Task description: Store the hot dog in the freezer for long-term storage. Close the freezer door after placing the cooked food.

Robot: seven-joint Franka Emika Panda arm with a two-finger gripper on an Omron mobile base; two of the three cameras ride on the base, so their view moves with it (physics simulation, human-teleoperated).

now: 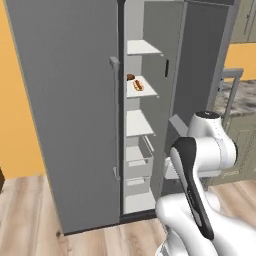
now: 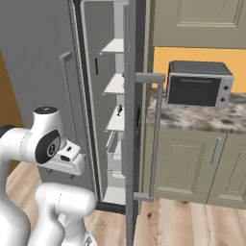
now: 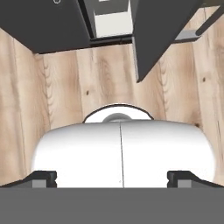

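The hot dog (image 1: 138, 85), a tan bun with a red-orange sausage, lies on the second white shelf inside the freezer (image 1: 137, 125). A small dark brown item (image 1: 131, 77) sits just behind it. The freezer door (image 1: 202, 65) stands wide open to the right and appears edge-on (image 2: 129, 144) in the right base view, with its long bar handle (image 2: 154, 134) facing the cabinets. My gripper (image 3: 113, 178) is pulled back from the freezer and points down at the wooden floor (image 3: 65, 87). It is open, its fingertips (image 3: 43, 177) far apart with nothing between them.
The fridge's other door (image 1: 65, 110) is shut, left of the opening. Right of the open door, a grey-and-black countertop oven (image 2: 199, 84) stands on a marble counter (image 2: 202, 117) over olive cabinets (image 2: 187, 168). White drawers (image 1: 136, 160) fill the freezer's lower part.
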